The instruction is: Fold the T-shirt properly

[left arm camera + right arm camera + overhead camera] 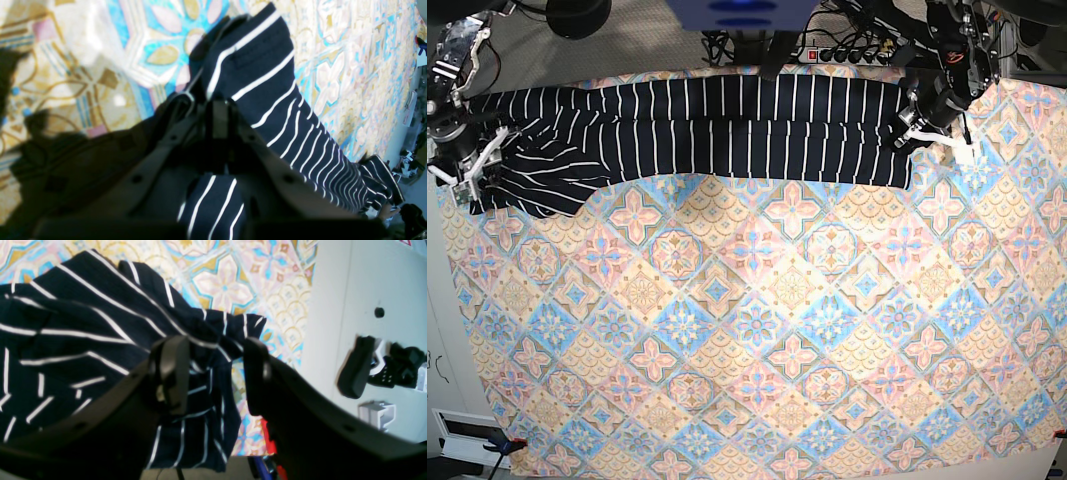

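- T-shirt (727, 128) lies stretched in a long narrow band along the far edge of the bench (757, 330), running almost side to side; one end is bunched at the base view's left edge, the other ends near the right corner.
- Nearly all of the patterned tablecloth (827, 380) in front of the shirt is bare, wide free room toward the near edge; little room behind the shirt, where cables and a power strip (847, 50) sit just past the bench edge.
- Left end effector (218, 111) is clamped tight on a striped fold; fabric passes between the fingers and trails off to the far end.
- Right end effector (213, 373) stands partly spread, fingers apart with crumpled shirt fabric between and below them; cannot tell if a finger touches the cloth, no pinch visible.
- Base view shows the whole shirt span and both arms at its ends, not the finger gaps.
- Right wrist view shows the bench's side edge and the pale floor (367, 280) beyond with black parts (383, 366) lying on it.
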Robot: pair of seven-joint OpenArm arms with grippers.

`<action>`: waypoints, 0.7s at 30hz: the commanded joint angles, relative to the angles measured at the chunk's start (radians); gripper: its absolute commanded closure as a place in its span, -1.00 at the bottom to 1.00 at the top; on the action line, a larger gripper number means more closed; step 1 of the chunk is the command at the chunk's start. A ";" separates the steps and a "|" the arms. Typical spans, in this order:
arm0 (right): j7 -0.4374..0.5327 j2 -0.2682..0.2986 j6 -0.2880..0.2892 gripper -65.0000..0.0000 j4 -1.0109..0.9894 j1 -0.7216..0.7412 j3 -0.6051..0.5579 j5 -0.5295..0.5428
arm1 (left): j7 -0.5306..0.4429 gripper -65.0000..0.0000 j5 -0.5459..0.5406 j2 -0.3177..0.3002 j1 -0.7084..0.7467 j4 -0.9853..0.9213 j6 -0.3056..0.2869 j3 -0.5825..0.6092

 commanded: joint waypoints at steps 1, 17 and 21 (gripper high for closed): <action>0.017 0.017 -0.006 0.21 0.011 0.019 -0.008 0.010 | -0.001 1.00 0.031 -0.008 0.004 0.002 0.026 -0.001; 0.043 0.019 -0.006 0.21 -0.179 0.102 -0.028 0.010 | 0.000 1.00 0.031 -0.009 0.001 0.002 0.026 -0.003; 0.054 0.019 -0.006 0.25 -0.205 0.107 -0.028 0.010 | 0.000 1.00 0.031 -0.009 0.001 0.002 0.026 -0.003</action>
